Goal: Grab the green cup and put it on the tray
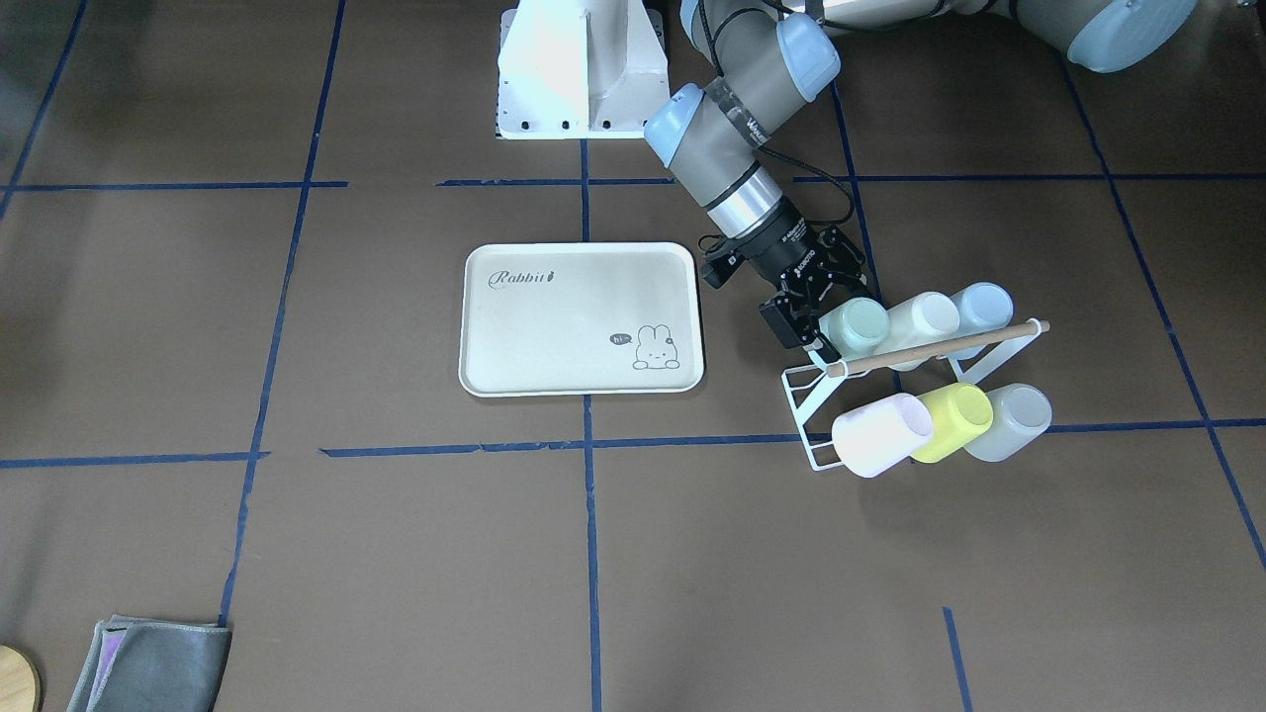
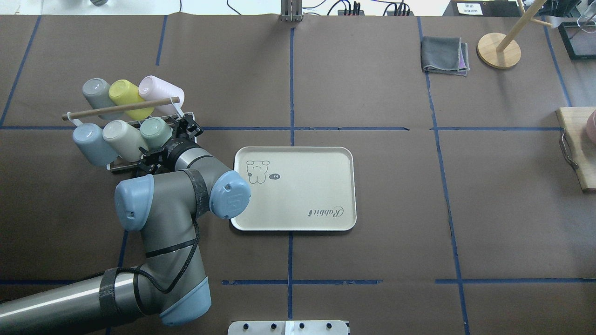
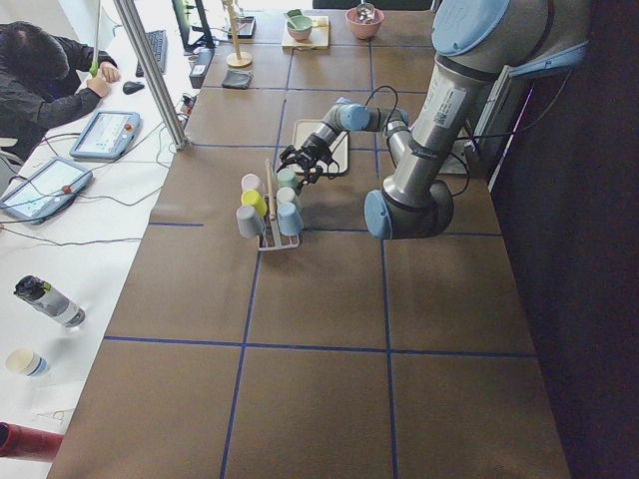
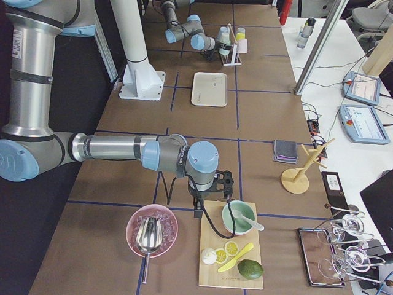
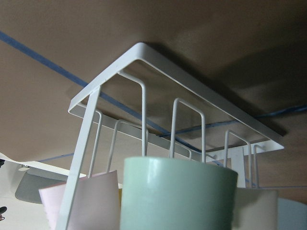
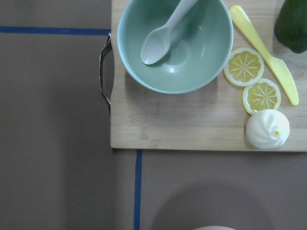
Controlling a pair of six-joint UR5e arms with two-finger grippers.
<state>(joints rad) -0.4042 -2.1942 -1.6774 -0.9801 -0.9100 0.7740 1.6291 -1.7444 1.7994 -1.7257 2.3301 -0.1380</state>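
Nothing has reached the tray [image 1: 554, 326] yet. It lies bare on the bench [image 1: 396, 554]. The green cup [image 1: 857, 326] is on the white wire rack [image 1: 803, 405], at the end of its row nearest the tray and touching a cream cup [image 1: 925, 318]. The left gripper [image 1: 829, 309] is right at it, with its fingers spread either side of the cup's near end, and I'd judge the grasp not closed. So all of it is left to do: pinch the cup, draw it off the rack, carry it across and set it down.

The front-facing view shows how wide the fingers stand. The left wrist view shows none of them, only the cup filling the bottom of the frame with the rack's wires behind. The right gripper [image 4: 214, 200] turns up only in the right-side view, well apart over a chopping board [image 6: 182, 129] with a green bowl [image 6: 201, 67], and its fingers stand open.
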